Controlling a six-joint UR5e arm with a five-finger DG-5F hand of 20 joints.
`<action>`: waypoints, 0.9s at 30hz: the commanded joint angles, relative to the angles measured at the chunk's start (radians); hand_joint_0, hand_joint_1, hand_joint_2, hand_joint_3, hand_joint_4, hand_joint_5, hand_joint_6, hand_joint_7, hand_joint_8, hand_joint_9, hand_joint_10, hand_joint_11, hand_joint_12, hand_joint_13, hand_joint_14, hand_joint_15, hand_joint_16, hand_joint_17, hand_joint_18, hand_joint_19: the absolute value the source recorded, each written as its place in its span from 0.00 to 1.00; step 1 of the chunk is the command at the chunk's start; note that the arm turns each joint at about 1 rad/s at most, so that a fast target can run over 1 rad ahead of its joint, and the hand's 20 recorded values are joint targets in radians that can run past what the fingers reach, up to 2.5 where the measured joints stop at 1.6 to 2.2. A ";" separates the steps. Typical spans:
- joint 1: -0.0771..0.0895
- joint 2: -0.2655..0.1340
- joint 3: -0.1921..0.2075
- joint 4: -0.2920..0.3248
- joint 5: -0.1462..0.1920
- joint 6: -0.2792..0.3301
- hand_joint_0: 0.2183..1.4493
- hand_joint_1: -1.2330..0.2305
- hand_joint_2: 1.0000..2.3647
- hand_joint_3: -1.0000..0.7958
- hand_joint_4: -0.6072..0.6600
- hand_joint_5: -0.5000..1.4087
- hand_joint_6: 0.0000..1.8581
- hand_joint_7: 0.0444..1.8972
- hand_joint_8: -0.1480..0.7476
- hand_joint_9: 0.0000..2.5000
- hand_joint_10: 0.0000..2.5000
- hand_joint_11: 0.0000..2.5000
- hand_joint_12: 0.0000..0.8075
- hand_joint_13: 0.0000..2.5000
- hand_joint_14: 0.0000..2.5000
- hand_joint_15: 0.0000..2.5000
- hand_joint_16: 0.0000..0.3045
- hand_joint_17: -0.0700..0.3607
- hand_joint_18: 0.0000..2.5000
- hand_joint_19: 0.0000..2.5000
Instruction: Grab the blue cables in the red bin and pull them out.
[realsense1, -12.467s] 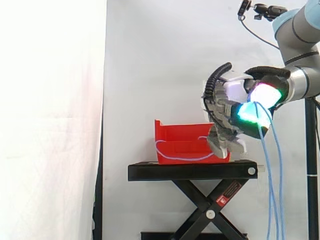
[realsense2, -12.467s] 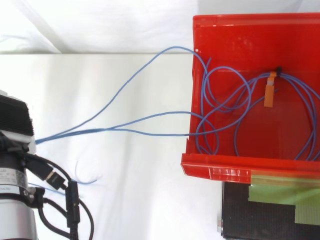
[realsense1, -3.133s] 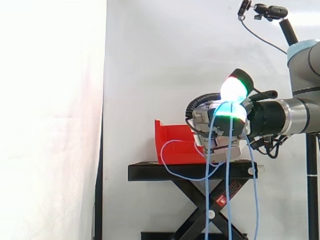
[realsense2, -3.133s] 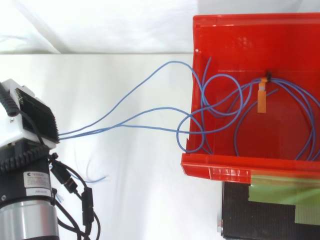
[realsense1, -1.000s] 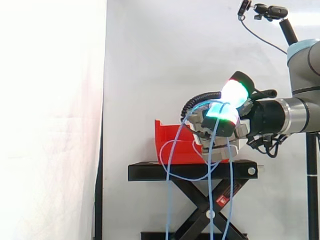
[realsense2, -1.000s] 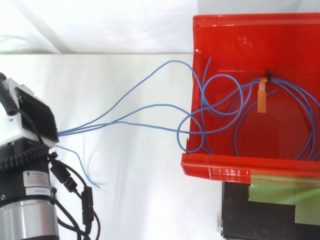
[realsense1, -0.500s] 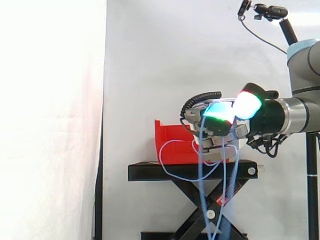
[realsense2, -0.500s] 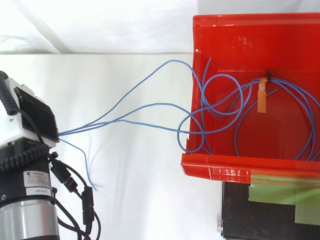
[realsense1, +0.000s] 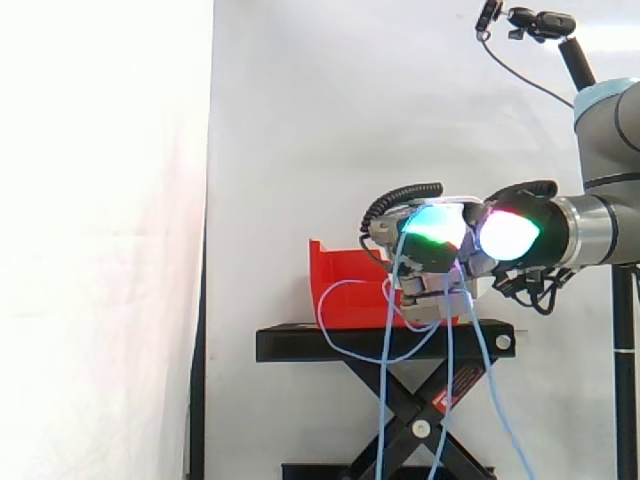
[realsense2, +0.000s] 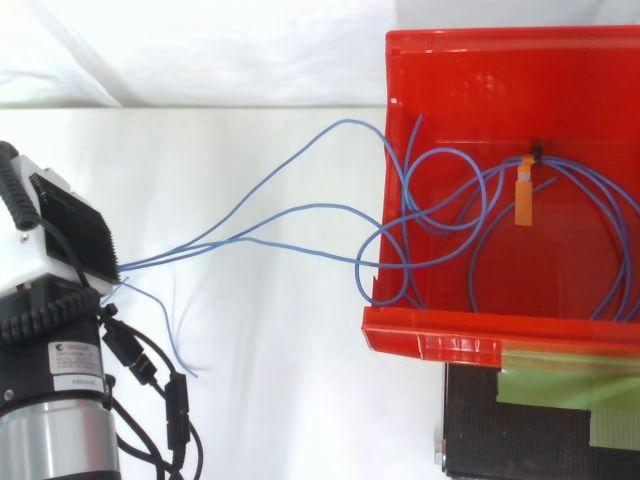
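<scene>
The red bin (realsense2: 430, 344) stands at the right of the top view and holds looped blue cables (realsense2: 455, 215) tied by an orange tag (realsense2: 522, 200). Several strands leave over the bin's left wall and run left to my hand (realsense2: 52, 240), where they meet at its edge. In the side view my hand (realsense1: 432, 275) hovers at the right end of the bin (realsense1: 345, 275), fingers curled on the cables. Its glowing pads (realsense1: 435, 222) sit close together. Loose strands (realsense1: 450, 360) hang from it toward the floor, and one loop sags in front of the bin.
The bin rests on a black scissor stand (realsense1: 385, 343), whose top with green tape (realsense2: 560, 390) shows below the bin from above. White curtain lies behind and under the work. A camera arm (realsense1: 525, 20) reaches in at the upper right.
The glowing thumb pad has swung down from above the fingers to their right side. The hanging strands have swayed. The strands into the bin lie almost as before.
</scene>
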 joint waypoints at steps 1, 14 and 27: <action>0.000 0.000 0.002 0.000 0.000 0.000 0.55 0.05 0.00 0.00 0.64 0.53 0.50 0.19 0.42 0.46 0.31 0.64 0.38 0.42 1.00 0.18 0.14 0.39 0.39 0.61; 0.000 -0.001 0.001 0.000 0.000 0.000 0.36 0.20 0.00 0.00 0.68 0.59 0.36 0.24 0.50 0.50 0.28 0.63 0.42 0.45 1.00 0.14 0.18 0.44 0.38 0.43; 0.000 0.000 0.002 0.005 0.000 -0.003 0.30 0.27 0.00 0.00 0.69 0.74 0.03 0.41 0.55 0.58 0.10 0.71 0.43 0.48 1.00 0.14 0.20 0.48 0.40 0.35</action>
